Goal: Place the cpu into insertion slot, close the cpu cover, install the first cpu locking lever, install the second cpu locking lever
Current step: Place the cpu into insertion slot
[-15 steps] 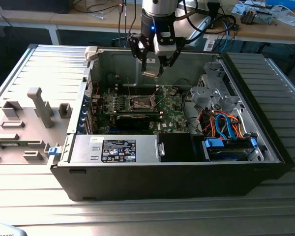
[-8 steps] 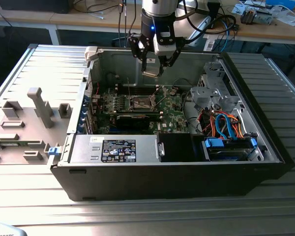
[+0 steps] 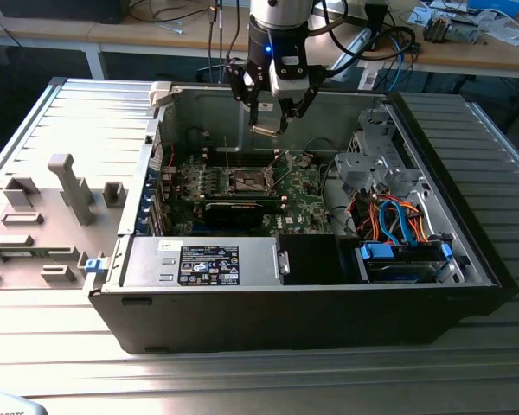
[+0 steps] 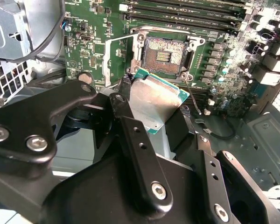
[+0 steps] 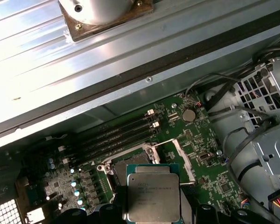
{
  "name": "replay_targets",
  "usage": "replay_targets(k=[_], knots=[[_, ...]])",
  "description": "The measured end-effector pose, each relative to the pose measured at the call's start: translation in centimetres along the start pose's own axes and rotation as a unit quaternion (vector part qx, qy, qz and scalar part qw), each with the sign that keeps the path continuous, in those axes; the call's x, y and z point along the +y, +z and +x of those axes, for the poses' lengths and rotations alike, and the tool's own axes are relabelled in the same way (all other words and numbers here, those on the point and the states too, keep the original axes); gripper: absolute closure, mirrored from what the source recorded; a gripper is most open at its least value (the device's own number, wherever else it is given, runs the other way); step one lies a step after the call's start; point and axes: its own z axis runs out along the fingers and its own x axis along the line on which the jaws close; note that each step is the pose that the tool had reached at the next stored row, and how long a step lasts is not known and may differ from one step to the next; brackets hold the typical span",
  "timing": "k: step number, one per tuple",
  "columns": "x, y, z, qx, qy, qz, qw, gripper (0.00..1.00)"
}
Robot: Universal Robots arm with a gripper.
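Gripper: jaws clamped on the cpu, hanging well above the open insertion slot. Watch it: if you lower it skewed or off-centre, you could damage the slot; an edge grip may slip.

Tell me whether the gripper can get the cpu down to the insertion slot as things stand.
Probably yes: the gripper holds the cpu above the insertion slot, which lies uncovered, the cpu cover standing open.
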Motion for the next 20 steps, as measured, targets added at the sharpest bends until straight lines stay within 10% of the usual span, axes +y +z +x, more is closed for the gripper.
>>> replay_targets(k=[20], knots=[[0.0, 0.0, 0.0, -0.001, 0.011, -0.0002, 0.99994, 0.46]])
